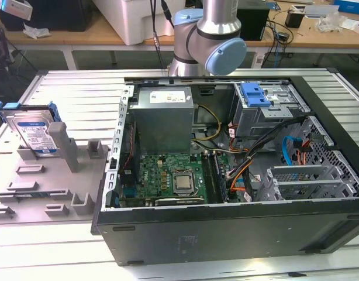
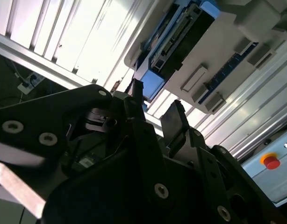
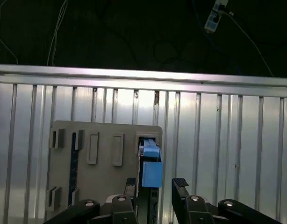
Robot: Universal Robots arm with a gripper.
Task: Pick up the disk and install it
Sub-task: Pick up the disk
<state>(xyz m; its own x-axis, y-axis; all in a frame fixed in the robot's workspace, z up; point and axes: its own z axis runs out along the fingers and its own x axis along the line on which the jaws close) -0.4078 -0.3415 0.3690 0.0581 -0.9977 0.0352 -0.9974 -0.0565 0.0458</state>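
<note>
The disk (image 1: 34, 132) stands on edge in a grey slotted holder (image 1: 57, 170) at the exterior view's left. It is a silver drive with a white-and-blue label in a blue carrier frame. In both wrist views I see it edge-on, the disk (image 3: 150, 163) lying in line with the gap of my gripper (image 3: 155, 184) and close below it. The black fingers (image 3: 181, 183) are spread and hold nothing. In the second wrist view the gripper (image 2: 155, 102) points toward the disk (image 2: 176, 37) on its holder.
An open computer case (image 1: 238, 228) lies at the exterior view's right, with a motherboard (image 1: 173, 178), cables, and a grey drive cage (image 1: 267, 114) topped by a blue latch (image 1: 255, 93). The arm's joint (image 1: 211, 35) hangs over the case's far side. A red button (image 2: 270, 162) sits beside the ribbed table.
</note>
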